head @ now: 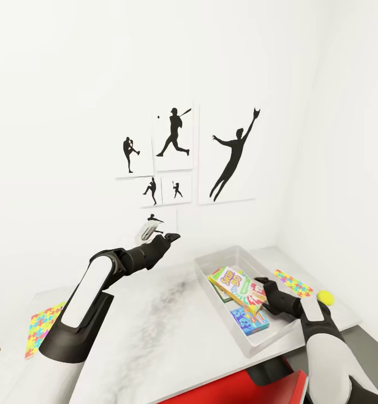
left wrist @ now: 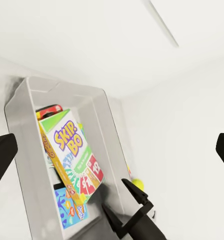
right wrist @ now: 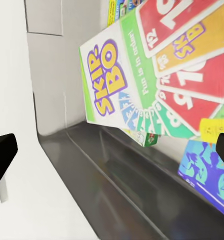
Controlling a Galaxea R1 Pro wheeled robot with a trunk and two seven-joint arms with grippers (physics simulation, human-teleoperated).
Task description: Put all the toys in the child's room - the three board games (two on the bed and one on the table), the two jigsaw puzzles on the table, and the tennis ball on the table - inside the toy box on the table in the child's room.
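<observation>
Progress check: shallow light grey open-topped toy box (head: 208,268) sits on the pale grey surface (head: 155,325) and already holds board games. On top, tilted, lies a green-and-white "Skip-Bo" game box w/ red and orange card print (head: 238,285); under it a light blue cartoon-print game box (head: 249,321) toward the near end. In the left wrist view a third box w/ red and yellow edge (left wrist: 51,111) pokes out from under the Skip-Bo at the far end, so prob. all three games are in, though that third one is mostly hidden.

Right end effector (head: 263,287) hovers over the bin's near-right rim, just beside the Skip-Bo box; fingers spread apart, nothing between them. Whether it touches the box, can't tell. Left end effector (head: 165,238) is raised above the surface near the wall, also spread wide and empty.

Left to do, judging from how things lie: two flat multicoloured jigsaw squares are outside the bin, one (head: 42,327) at the surface's left edge, well apart from the box, the other (head: 293,281) just right of it. Small yellow-green tennis ball (head: 325,297) rests near the right edge, beyond that puzzle. So approx. half done: games in, puzzles + ball pending.
</observation>
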